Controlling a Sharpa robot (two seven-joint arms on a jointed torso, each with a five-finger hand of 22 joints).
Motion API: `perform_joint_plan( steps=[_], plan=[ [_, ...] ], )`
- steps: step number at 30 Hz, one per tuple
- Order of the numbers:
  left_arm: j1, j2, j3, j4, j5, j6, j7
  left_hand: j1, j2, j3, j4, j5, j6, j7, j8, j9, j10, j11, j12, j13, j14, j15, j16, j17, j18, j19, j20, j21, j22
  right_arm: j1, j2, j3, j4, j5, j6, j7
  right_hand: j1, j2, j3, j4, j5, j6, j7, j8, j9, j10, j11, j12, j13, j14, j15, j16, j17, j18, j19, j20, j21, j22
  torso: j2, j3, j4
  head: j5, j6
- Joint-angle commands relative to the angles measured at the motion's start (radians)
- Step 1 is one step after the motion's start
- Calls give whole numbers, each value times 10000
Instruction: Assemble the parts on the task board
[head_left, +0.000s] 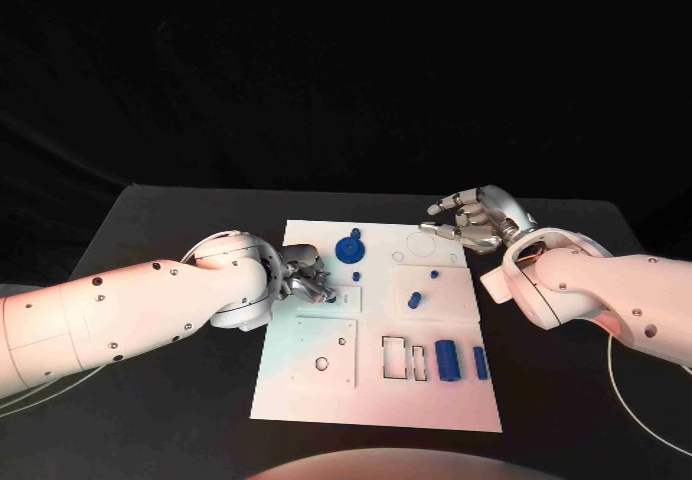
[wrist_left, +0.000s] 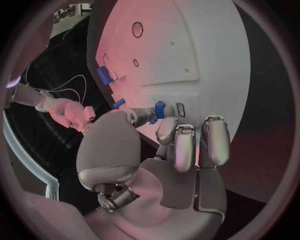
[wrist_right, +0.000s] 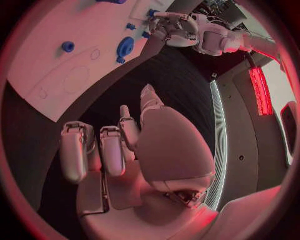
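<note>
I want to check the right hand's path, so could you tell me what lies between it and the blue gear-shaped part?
In the head view, only bare white task board lies between the right hand and the blue gear-shaped part, marked with faint circle outlines.

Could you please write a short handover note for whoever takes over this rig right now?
Left hand: over the task board's left-middle area, pinching a small blue part at its fingertips.
Right hand: above the board's far right corner, fingers apart, holding nothing.
Parts: a blue round piece near the far edge, a small blue peg in the middle, and two blue blocks beside the slots near the right edge.
Done: I cannot tell which parts are already seated.
Left: place the pinched part, then fit the remaining loose pieces.
</note>
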Motion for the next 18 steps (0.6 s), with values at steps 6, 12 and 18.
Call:
perform_joint_plan(
  steps=[6, 12, 18],
  plan=[
    [-18, 14, -20, 2, 17, 408, -76, -43, 49, 1754, -1751, 53, 210, -176, 52, 2, 72, -27, 59, 11, 817, -57, 43, 1778, -199, 91, 3, 66, 3, -7, 6, 0, 0, -35, 139, 59, -22, 78, -60, 10, -3, -24, 0, 69, 15, -46, -10, 10, -17, 661, -31, -47, 843, 167, 178, 0, -49, 1840, 7, -5, 9, -7, -1],
    [-17, 47, -19, -50, 143, 370, -70, -346, 122, 1624, -1597, -12, 321, -248, 45, 3, 114, -78, 47, -1, 819, -104, 42, 1779, -200, 94, -27, 58, 5, -7, 11, 0, -14, -35, 147, 66, -54, 101, -72, 12, -3, -27, -1, 81, 18, -44, -11, 15, -15, 661, -32, -49, 841, 166, 180, -1, -48, 1842, 1, -4, 11, -48, -32],
    [-16, 72, -19, -81, 214, 368, -63, -566, 142, 1425, -1475, -45, 397, -303, 32, 3, 145, -122, 46, 6, 820, -137, 41, 1779, -197, 85, -50, 43, -11, -8, 12, 0, -25, -35, 151, 67, -84, 122, -81, 13, -3, -29, -2, 90, 21, -47, -11, 12, -19, 660, -33, -51, 836, 169, 173, -2, -62, 1835, 3, 0, -5, -25, -37]
  ],
)
